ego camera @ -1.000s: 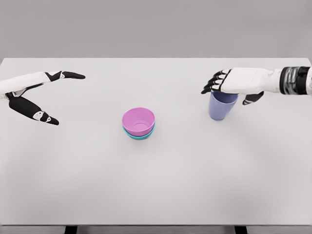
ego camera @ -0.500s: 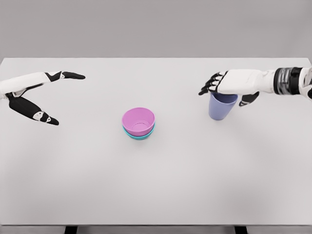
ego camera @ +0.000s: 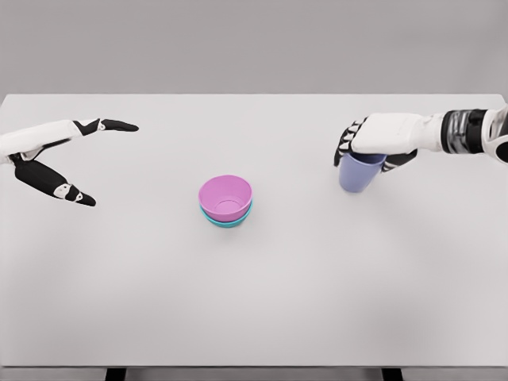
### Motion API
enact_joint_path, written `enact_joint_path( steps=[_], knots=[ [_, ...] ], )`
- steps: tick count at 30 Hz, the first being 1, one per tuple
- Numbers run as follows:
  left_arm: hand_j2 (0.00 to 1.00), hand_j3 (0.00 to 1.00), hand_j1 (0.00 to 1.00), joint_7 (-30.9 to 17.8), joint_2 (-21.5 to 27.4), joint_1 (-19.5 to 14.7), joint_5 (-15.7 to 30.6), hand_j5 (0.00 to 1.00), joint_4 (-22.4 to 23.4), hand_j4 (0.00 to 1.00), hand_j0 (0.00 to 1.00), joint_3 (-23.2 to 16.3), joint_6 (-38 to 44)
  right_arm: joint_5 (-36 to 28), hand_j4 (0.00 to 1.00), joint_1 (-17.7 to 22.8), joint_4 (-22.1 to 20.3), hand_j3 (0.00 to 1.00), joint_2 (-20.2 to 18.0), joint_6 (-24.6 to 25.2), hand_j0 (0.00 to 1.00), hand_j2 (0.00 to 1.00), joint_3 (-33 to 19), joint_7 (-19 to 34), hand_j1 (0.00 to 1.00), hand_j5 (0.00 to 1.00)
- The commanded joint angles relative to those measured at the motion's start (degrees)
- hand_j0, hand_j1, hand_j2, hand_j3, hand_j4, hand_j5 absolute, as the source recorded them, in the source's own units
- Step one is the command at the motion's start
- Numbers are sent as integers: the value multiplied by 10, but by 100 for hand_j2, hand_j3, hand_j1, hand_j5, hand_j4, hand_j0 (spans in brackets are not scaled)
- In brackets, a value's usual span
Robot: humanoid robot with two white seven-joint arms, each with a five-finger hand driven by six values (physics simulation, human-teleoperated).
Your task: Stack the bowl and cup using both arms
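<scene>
Pink bowl (ego camera: pixel 225 195) is already nested in the teal bowl (ego camera: pixel 225 221) mid-bench (ego camera: pixel 254 302), so the right robot hand (ego camera: pixel 373 136) wraps the purple cup's (ego camera: pixel 357 171) rim far right, looks ready to carry it, while the left robot hand (ego camera: pixel 55 155) idles open.

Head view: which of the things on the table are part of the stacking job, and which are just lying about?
Job:
- pink bowl, nested in the teal bowl
- purple cup, right robot hand closing over its rim
- left robot hand, open at the left edge

Lying about:
- nothing; only the white table besides
</scene>
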Motion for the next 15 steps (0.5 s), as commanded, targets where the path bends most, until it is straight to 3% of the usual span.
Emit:
enact_joint_path(
  steps=[1,12,15],
  knots=[
    [100,100,100,0,1,0,5,100,0,100,100,1,1,-4,63,-1,0,63,0,2,63,63,-4,0,63,63],
    [100,100,100,0,1,0,5,100,0,100,100,1,1,-7,65,-10,-29,65,41,2,65,65,-69,0,65,65],
    [100,100,100,0,1,0,5,100,0,100,100,1,1,-7,66,-13,-40,66,67,2,66,66,-79,0,66,66]
  ],
)
